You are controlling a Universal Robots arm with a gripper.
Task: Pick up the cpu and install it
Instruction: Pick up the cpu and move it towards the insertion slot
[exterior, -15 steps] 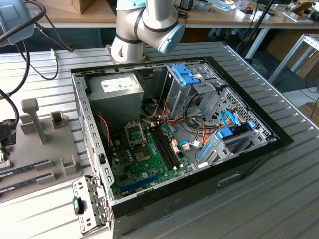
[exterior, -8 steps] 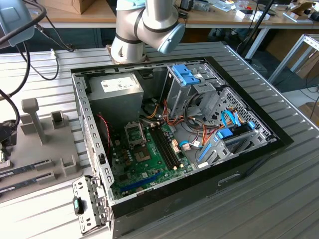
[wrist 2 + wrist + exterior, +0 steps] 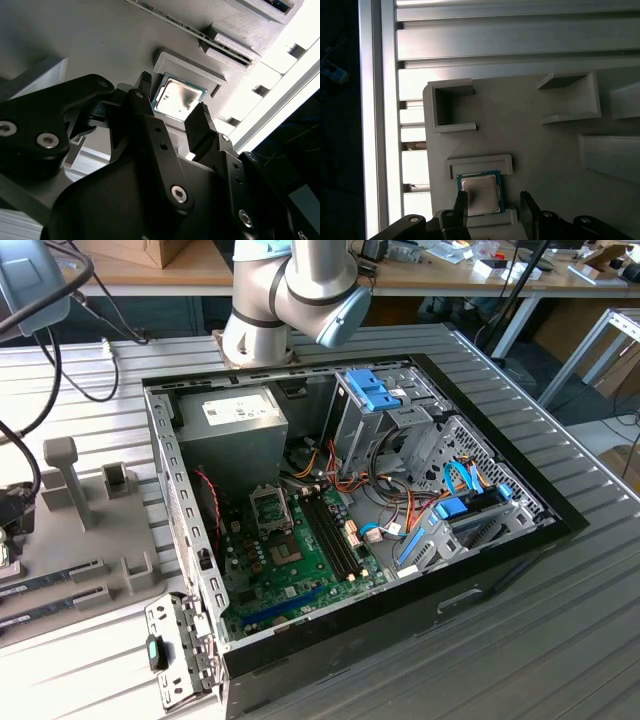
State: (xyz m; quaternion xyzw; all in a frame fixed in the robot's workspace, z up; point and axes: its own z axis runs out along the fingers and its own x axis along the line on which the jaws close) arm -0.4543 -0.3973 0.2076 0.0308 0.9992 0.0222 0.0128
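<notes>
Grey fixture tray [image 3: 520, 130] cradles silvery, green-rimmed cpu [image 3: 480, 194]; parted fingers [image 3: 528, 206] hover above.

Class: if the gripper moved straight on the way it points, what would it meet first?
Probably the cpu, lying in its grey holder between the open jaws of the gripper; depth is unclear.

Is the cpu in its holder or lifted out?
In. The cpu lies flat in the recess of the grey holder, the open gripper straddling it.
</notes>
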